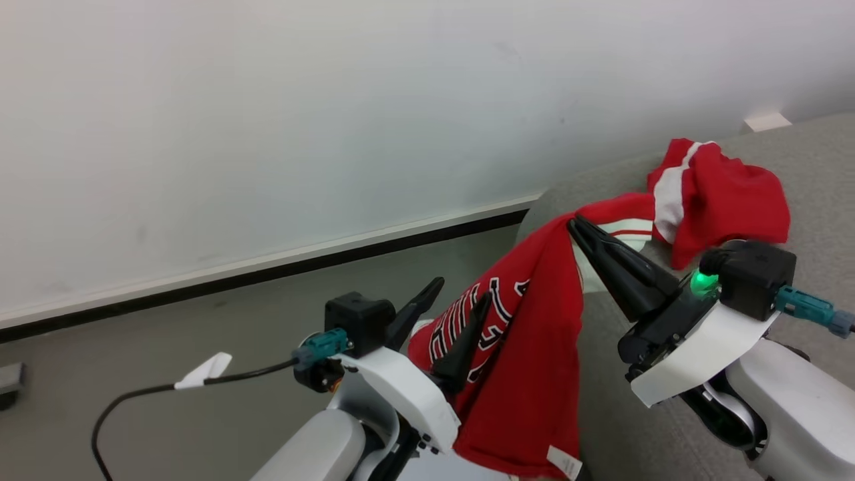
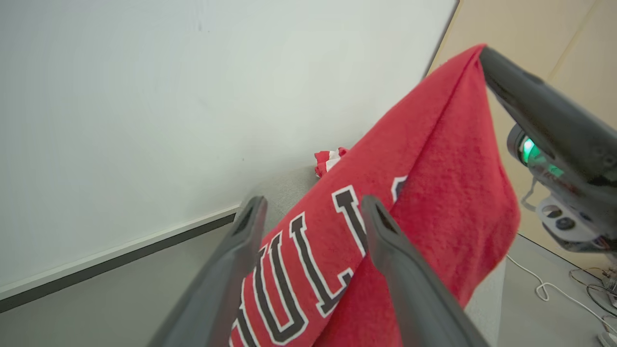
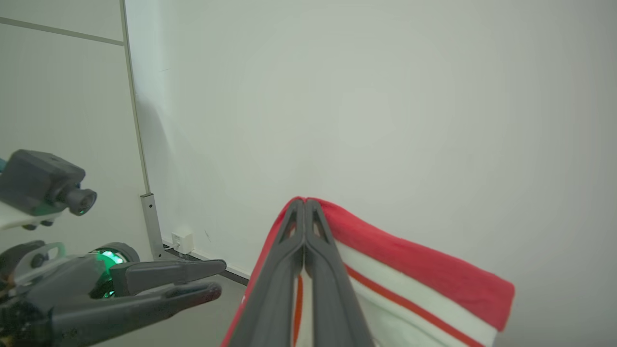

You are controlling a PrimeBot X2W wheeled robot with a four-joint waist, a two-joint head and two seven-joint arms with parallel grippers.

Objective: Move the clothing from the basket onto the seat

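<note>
A red garment (image 1: 528,347) with black-and-white lettering hangs from my right gripper (image 1: 573,224), which is shut on its upper edge over the near corner of the grey seat (image 1: 821,167). In the right wrist view the jaws (image 3: 304,202) are pinched together on the red cloth (image 3: 409,270) with its white band. My left gripper (image 1: 461,297) stands open lower left of that; one finger is in front of the hanging cloth, the other beside it. Through the left wrist view's open fingers (image 2: 313,205) I see the lettering (image 2: 299,270). A second red-and-white garment (image 1: 721,194) lies crumpled on the seat. The basket is mostly out of view, with a bit of its white inside showing at the bottom edge of the head view.
A white wall with a dark baseboard (image 1: 267,270) runs behind the grey floor. A black cable with a white tag (image 1: 204,371) trails from my left wrist. A small white block (image 1: 767,121) sits behind the seat. Loose white cables (image 2: 544,289) lie on the floor.
</note>
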